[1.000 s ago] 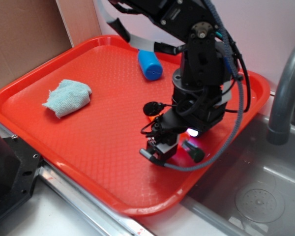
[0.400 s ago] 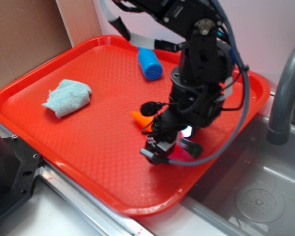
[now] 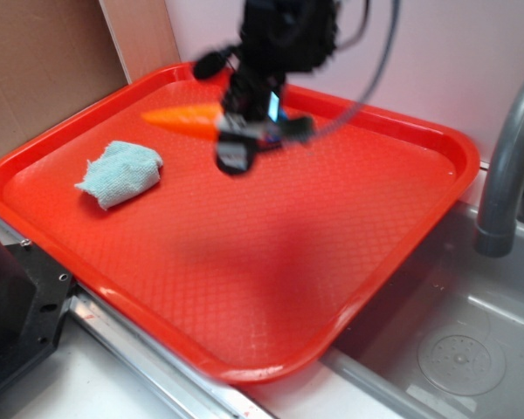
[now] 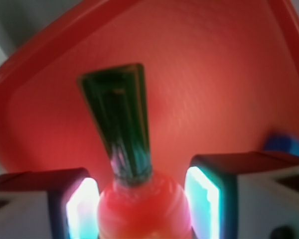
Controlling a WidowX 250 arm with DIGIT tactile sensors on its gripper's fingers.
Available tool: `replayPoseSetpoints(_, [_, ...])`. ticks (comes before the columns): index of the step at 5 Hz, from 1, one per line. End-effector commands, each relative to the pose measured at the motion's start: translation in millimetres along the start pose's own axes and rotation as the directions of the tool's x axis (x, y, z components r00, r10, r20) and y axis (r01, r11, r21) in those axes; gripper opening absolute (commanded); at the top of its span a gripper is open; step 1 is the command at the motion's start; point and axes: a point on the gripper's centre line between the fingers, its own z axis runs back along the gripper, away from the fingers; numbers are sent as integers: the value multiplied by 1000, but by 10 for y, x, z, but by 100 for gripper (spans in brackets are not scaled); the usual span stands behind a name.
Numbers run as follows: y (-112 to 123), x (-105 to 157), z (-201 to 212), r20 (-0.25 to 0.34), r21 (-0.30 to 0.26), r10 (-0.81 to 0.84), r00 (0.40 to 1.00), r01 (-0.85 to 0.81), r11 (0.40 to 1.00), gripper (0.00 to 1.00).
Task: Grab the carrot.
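Observation:
The orange carrot (image 3: pixel 179 119) hangs in the air above the back left of the red tray (image 3: pixel 332 227), lying roughly level with its pointed tip to the left. My gripper (image 3: pixel 231 138) is shut on its thick end and is blurred by motion. In the wrist view the carrot's orange body (image 4: pixel 144 209) sits between my two fingers (image 4: pixel 82 206), and its dark green stem (image 4: pixel 122 124) points away from me, with my gripper (image 4: pixel 143 199) closed around it.
A light blue cloth (image 3: pixel 120 173) lies on the left of the tray. A blue toy bottle (image 4: pixel 284 144) shows at the wrist view's right edge. A grey faucet (image 3: pixel 506 175) and a sink (image 3: pixel 454 340) are to the right, and cardboard (image 3: pixel 35 70) stands at the back left.
The gripper closed on the carrot low at the tray's front right. It has since risen and swung to the back left with the carrot in its grip.

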Motion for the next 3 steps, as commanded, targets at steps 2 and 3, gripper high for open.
replayPoseSetpoints(2, [-75,-767,700,186,-164,687,703,-667,727,0])
replayPoseSetpoints(3, [-46,-626,635,113,-241,847,520,-812,531,0])
